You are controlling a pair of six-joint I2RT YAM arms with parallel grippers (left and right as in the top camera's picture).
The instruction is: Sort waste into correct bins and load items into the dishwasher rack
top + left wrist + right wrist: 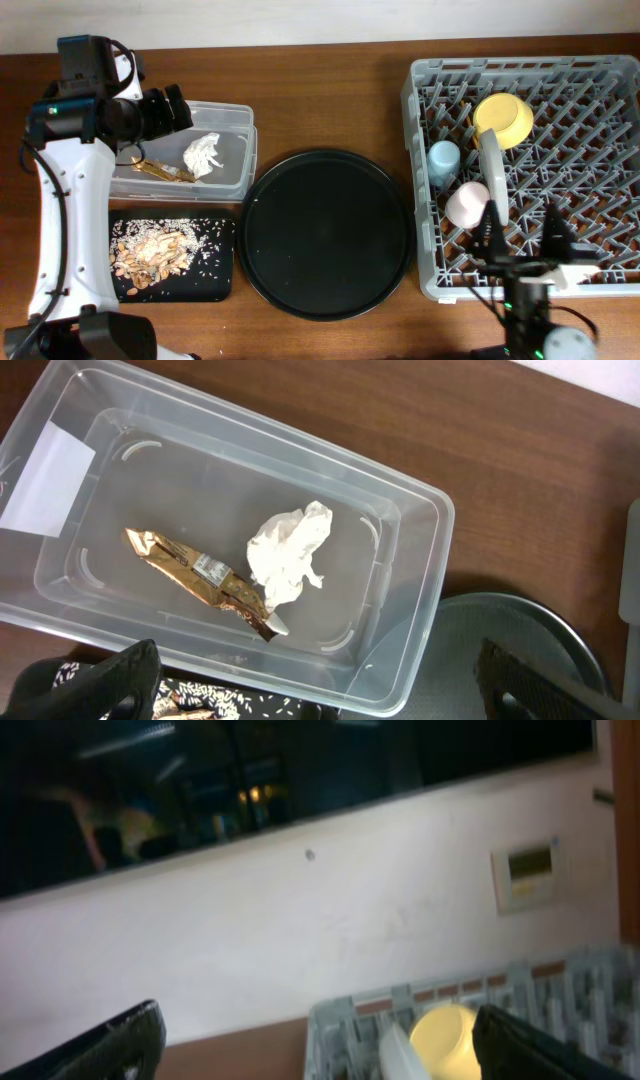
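**Left gripper** (315,665): jaws wide apart and empty, hovering over the clear tub (420,500). The spread stance fits a release into this bin, as far as can be judged. Directly beneath it lies the crumpled white napkin (290,555). Just beside that is the crinkled gold-brown wrapper (200,575), flat on the tub floor.

Behind the gripper, toward the arm's base, the shallow black tray (222,285) holds the tan food scraps (150,255), separate from the dry waste. The round black tray (325,232) lies between the two grippers.

**Right gripper** (523,238): fingers spread, holding nothing, above the near edge of the dishwasher rack (420,180). Ahead of it sit:
- the pinkish-white cup (466,203)
- the light-blue cup (443,158)
- the plate (492,160), on edge between pegs, presumably to drain
- the yellow bowl (503,118), tilted

Chopsticks are not visible.
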